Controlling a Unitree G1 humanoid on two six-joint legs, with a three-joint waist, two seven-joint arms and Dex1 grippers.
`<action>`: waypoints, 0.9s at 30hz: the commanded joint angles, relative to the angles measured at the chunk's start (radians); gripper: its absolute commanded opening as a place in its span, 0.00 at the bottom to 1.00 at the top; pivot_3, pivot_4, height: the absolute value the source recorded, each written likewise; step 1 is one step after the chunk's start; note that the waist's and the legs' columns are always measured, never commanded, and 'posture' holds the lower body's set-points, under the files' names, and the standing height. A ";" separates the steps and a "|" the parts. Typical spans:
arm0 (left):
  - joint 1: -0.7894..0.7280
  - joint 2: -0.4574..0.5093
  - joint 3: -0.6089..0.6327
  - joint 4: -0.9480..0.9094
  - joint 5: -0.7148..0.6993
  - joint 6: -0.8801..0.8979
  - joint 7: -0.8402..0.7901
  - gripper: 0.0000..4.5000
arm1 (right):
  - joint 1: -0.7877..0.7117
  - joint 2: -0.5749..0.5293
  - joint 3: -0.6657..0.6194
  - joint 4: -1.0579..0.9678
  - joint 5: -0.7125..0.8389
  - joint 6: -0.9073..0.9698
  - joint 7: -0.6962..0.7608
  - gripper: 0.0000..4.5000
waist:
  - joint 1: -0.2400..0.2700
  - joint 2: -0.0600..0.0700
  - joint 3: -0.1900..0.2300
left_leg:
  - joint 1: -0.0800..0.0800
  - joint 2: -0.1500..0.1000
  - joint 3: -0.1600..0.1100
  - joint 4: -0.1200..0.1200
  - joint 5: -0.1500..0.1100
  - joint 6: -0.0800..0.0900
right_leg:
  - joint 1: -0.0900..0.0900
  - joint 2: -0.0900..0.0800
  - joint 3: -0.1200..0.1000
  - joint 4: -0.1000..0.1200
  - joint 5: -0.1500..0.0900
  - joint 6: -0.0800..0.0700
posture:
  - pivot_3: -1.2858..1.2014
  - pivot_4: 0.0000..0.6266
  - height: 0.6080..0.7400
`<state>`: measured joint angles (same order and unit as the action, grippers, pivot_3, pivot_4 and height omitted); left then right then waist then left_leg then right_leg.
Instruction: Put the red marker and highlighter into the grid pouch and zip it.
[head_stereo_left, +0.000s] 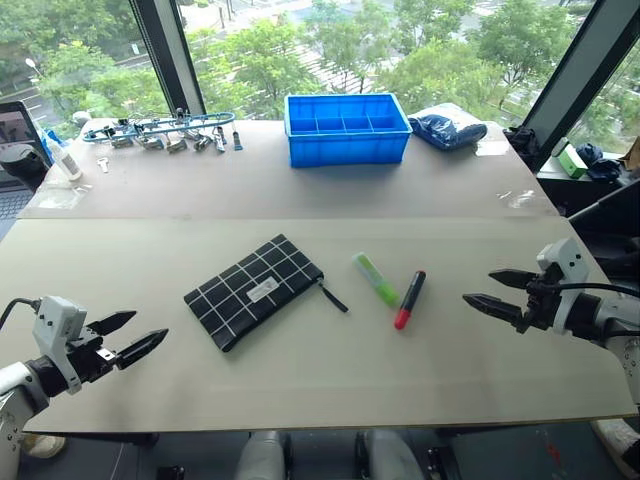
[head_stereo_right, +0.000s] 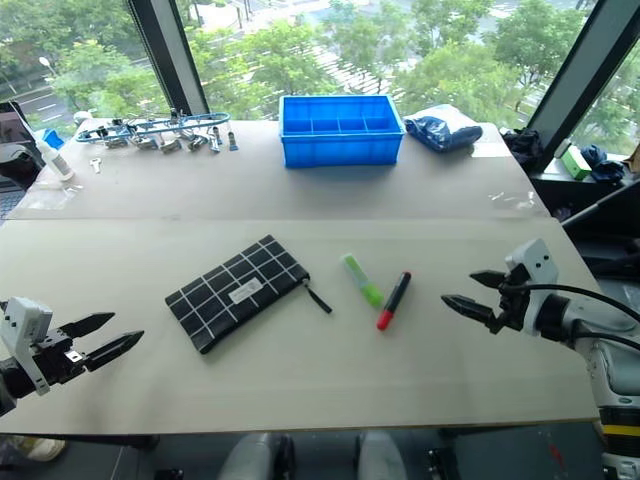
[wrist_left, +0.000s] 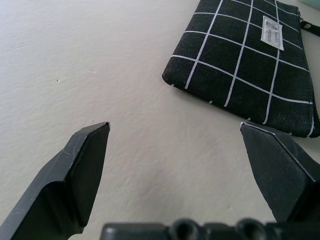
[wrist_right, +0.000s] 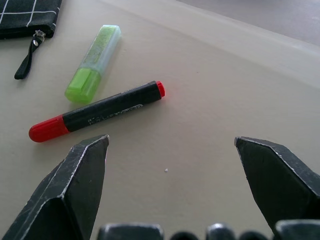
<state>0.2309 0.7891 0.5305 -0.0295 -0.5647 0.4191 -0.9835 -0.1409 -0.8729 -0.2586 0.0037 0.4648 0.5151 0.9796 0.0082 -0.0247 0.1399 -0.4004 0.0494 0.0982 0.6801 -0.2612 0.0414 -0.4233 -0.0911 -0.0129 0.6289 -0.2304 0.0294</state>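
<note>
A grid pouch (head_stereo_left: 254, 291) lies flat on the table (head_stereo_left: 300, 370), the highlighter (head_stereo_left: 375, 278) and red marker (head_stereo_left: 409, 300) just beside it (side by side). The left gripper (head_stereo_left: 140, 335) and right gripper (head_stereo_left: 488, 289) hover wide apart, both empty.

Bare table (head_stereo_left: 300, 370) surrounds the grid pouch (head_stereo_left: 254, 290), highlighter (head_stereo_left: 375, 278) and red marker (head_stereo_left: 409, 299), seemingly unobstructed.

Grid pouch (head_stereo_left: 254, 290): black fabric w/ white grid lines, small white label, black pull strap. Highlighter (head_stereo_left: 375, 278): paler see-through green body, bright green cap. Red marker (head_stereo_left: 410, 299): black barrel, bright red cap, small red tip at other end. Table (head_stereo_left: 300, 380): plain beige. Bin (head_stereo_left: 346, 128) at back: solid blue. Bag (head_stereo_left: 447, 130) beside it: dark blue. Both grippers' fingers (head_stereo_left: 139, 347) black, housings white.
</note>
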 joint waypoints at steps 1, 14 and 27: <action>-0.041 -0.006 0.000 -0.015 -0.012 -0.010 0.009 1.00 | -0.024 -0.001 -0.006 -0.003 -0.004 -0.016 -0.002 0.99 | 0.000 0.000 0.000 | 0.000 0.000 0.000 0.000 0.000 0.000 | 0.000 0.000 0.000 0.000 0.000 0.000 | 0.52 0.24 1.00; -0.115 0.046 -0.120 0.199 0.225 -0.549 -0.160 1.00 | -0.181 0.063 0.008 -0.020 0.078 0.059 -0.003 0.38 | -0.017 0.000 0.000 | 0.000 0.000 0.004 -0.001 0.000 0.000 | -0.001 0.000 0.000 -0.001 0.000 -0.001 | 0.52 0.24 1.00; -0.173 0.084 -0.253 0.172 0.282 -0.681 -0.234 1.00 | -0.514 0.383 0.470 -0.060 -0.060 0.068 -0.036 0.01 | -0.021 0.000 0.000 | -0.003 0.001 0.003 -0.001 0.000 0.000 | -0.004 0.000 -0.001 0.001 0.000 -0.001 | 0.52 0.24 1.00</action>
<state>0.0583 0.8488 0.2827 0.1803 -0.2913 -0.2324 -1.1982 -0.6111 -0.5169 0.1494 -0.0695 0.4741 0.6183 0.9718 -0.0131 -0.0242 0.1399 -0.4043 0.0498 0.1032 0.6801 -0.2612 0.0413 -0.4278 -0.0919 -0.0142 0.6303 -0.2303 0.0286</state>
